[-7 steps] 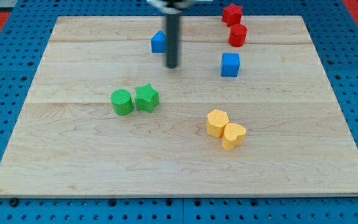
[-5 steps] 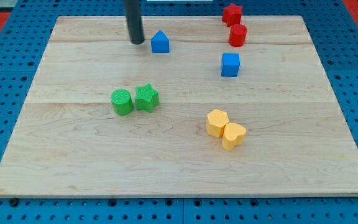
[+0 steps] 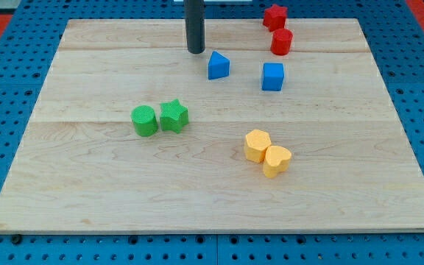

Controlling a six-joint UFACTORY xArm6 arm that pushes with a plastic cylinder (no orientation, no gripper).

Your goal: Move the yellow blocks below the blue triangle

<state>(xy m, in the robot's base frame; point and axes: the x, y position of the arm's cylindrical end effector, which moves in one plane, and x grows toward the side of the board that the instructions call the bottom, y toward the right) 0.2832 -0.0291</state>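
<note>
**Camera view: rod tip above-left of the blue triangle, yellow pair untouched**

Camera view shows the wooden bench (image 3: 87,191) with my tip (image 3: 196,51) resting near the view's top, just up and to the left of the blue triangle (image 3: 218,65) and apart from it. You have no jaws to report here: the arm ends in a plain rod, so nothing opens, closes or clamps.

The two task blocks lie well apart from the tip, toward the view's lower right. The yellow block (image 3: 257,145), with a faceted, roughly hexagonal outline, touches the yellow heart-shaped block (image 3: 276,160) at its lower right; both sit flat on the bench. They already lie lower in the view than the triangle, though offset to its right.

To do this step well, you would likely bring the tip round to the right of the yellow pair and push leftward, so both travel together until they sit directly beneath the triangle. Push through the middle of the pair; an off-centre contact may split them or spin one away. Route the tip clear of the blue cube (image 3: 272,76), which stands to the right of the triangle, above the yellow pair.
</note>
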